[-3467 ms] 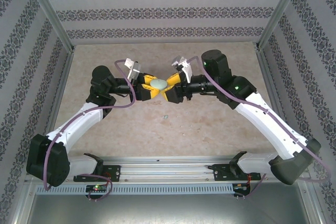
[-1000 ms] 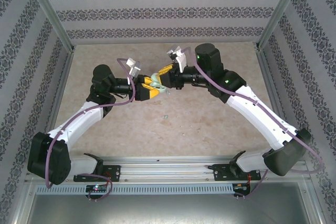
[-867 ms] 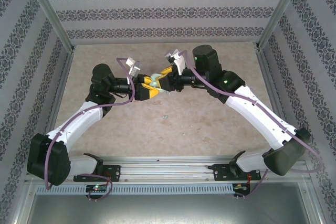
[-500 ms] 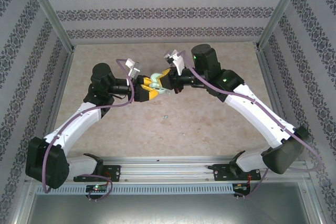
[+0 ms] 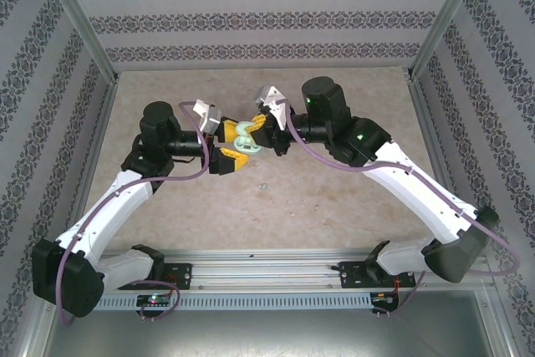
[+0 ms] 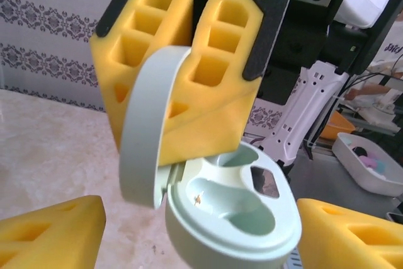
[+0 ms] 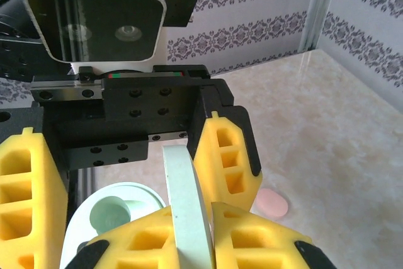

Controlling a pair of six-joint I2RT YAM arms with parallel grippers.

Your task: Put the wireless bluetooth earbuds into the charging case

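Observation:
A pale green charging case [image 5: 244,140] hangs open above the middle of the table. My right gripper [image 5: 254,130] is shut on its raised lid [image 7: 187,209], the yellow pads pinching it edge-on [image 6: 146,137]. The case base [image 6: 230,222], both wells empty, sits between the spread pads of my left gripper [image 6: 201,228], which is open with gaps on either side. A tiny pale earbud [image 5: 262,184] lies on the table below the grippers. A small pinkish oval piece [image 7: 272,203] lies on the table; I cannot tell if it is a bud.
The marble-patterned table [image 5: 334,198] is walled by patterned panels and metal posts [image 5: 79,31]. Both arm bases sit on a rail [image 5: 267,269] at the near edge. A white tray [image 6: 371,165] with coloured bits stands beyond the table in the left wrist view.
The left gripper has opened and let go of the case base, its arm drawing back left. The right gripper has shut on the lid and now carries the case alone.

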